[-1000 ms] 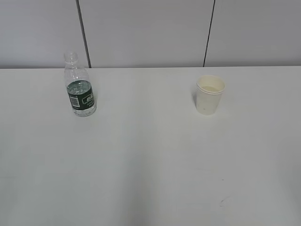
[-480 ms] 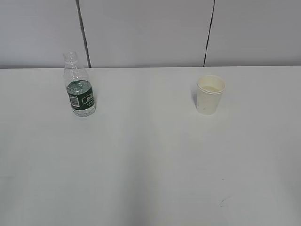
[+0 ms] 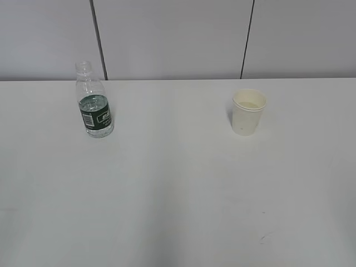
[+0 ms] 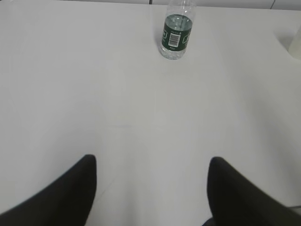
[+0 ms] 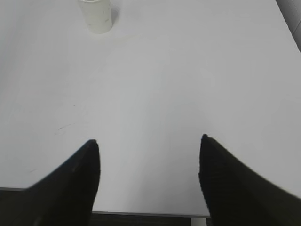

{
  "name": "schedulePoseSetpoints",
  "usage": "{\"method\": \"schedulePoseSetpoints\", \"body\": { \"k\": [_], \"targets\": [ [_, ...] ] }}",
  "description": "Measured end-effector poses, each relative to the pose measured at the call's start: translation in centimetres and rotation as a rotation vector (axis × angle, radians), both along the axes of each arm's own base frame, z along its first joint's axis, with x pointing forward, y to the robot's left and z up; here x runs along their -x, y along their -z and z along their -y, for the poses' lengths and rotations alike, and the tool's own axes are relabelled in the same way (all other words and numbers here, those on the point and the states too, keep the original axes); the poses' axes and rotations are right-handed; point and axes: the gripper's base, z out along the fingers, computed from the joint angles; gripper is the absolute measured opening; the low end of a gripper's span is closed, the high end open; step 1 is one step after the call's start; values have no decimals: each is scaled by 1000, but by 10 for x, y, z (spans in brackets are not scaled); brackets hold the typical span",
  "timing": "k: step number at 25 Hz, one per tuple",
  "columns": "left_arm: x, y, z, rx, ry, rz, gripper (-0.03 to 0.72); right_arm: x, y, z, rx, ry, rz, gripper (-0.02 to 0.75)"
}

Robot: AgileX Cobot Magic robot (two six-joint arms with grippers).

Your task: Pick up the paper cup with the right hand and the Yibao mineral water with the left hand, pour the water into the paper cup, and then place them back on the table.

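Note:
The Yibao mineral water (image 3: 95, 105) stands upright at the back left of the white table (image 3: 178, 183), capless, with a dark green label; it also shows in the left wrist view (image 4: 177, 32), far ahead of my left gripper (image 4: 152, 162), which is open and empty. The paper cup (image 3: 248, 112) stands upright at the back right and shows at the top of the right wrist view (image 5: 96, 15). My right gripper (image 5: 148, 143) is open and empty, near the table's front edge. Neither arm shows in the exterior view.
A small dark scuff mark (image 3: 265, 238) lies on the table at the front right and also shows in the right wrist view (image 5: 63, 127). A panelled wall (image 3: 178, 39) stands behind the table. The table's front edge (image 5: 150, 214) lies under the right gripper.

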Motion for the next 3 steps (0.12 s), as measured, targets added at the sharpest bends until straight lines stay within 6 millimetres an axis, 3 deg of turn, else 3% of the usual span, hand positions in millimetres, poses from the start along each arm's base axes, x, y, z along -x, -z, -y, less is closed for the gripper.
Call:
{"method": "schedulePoseSetpoints", "body": {
  "k": [3],
  "targets": [
    [0,0,0,0,0,0,458,0,0,0,0,0,0,519]
  ]
}}
